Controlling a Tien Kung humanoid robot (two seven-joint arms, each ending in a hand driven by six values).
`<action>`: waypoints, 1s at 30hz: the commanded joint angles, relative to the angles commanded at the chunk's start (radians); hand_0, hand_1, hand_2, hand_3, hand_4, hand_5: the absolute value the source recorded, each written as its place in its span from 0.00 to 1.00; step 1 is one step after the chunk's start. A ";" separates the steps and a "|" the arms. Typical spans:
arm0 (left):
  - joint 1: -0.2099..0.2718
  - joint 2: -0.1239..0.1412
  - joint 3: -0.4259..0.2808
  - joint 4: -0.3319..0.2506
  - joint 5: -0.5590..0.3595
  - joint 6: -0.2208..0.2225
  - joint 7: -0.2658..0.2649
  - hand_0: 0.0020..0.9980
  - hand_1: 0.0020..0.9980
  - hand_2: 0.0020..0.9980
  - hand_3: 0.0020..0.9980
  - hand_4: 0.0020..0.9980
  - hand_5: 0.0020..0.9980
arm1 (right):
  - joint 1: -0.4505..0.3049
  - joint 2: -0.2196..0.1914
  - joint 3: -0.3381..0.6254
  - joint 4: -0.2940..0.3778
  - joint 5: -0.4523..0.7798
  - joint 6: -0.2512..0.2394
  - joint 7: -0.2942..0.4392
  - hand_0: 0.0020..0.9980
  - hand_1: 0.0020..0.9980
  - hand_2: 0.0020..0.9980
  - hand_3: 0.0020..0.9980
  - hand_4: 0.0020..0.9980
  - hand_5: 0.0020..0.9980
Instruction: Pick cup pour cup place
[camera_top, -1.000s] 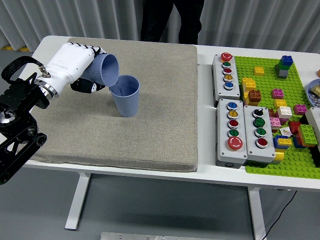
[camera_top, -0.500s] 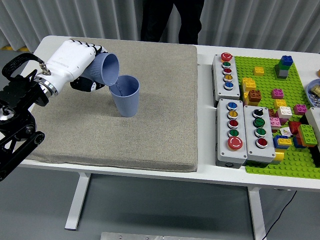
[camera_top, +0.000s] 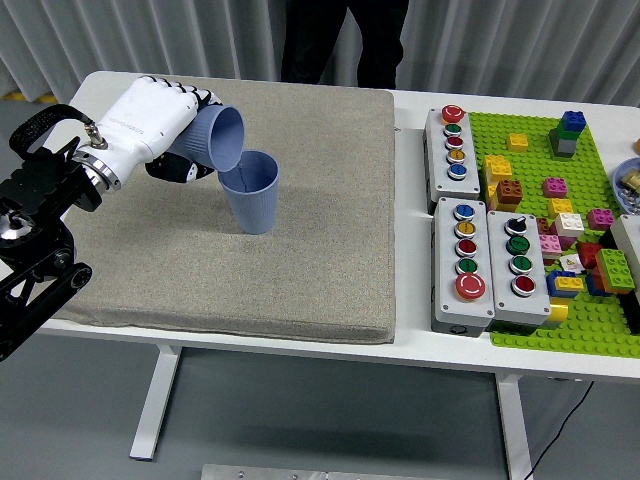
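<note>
Your left hand gripped a tipped blue cup, its mouth apparently over the upright blue cup on the mat.

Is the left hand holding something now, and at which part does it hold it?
Yes. The left hand grips a blue cup around its body, tipped with its mouth over the standing cup.

A mat covers the left part of the tabletop. On the mat's left half stands an upright cup. Just left of it and above its rim, the left hand holds a tilted cup, mouth toward the upright one. Right of the mat lie three button boxes, and right of those a baseplate bearing building bricks. A person stands behind the tabletop.
</note>
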 joint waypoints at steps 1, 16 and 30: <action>-0.002 0.002 0.004 0.000 0.000 -0.001 0.000 0.57 0.53 0.58 0.57 0.60 0.00 | 0.000 0.000 0.000 0.000 0.001 0.000 0.000 0.68 0.68 0.70 0.65 0.43 0.16; -0.030 0.015 0.033 -0.007 0.000 -0.011 0.031 0.57 0.53 0.58 0.57 0.60 0.00 | 0.007 -0.002 -0.002 0.000 0.008 -0.001 0.001 0.68 0.68 0.70 0.65 0.43 0.16; -0.037 0.016 0.046 0.005 0.000 -0.019 0.045 0.57 0.53 0.58 0.57 0.59 0.00 | 0.009 -0.002 -0.003 0.000 0.010 -0.001 0.002 0.68 0.68 0.70 0.65 0.43 0.16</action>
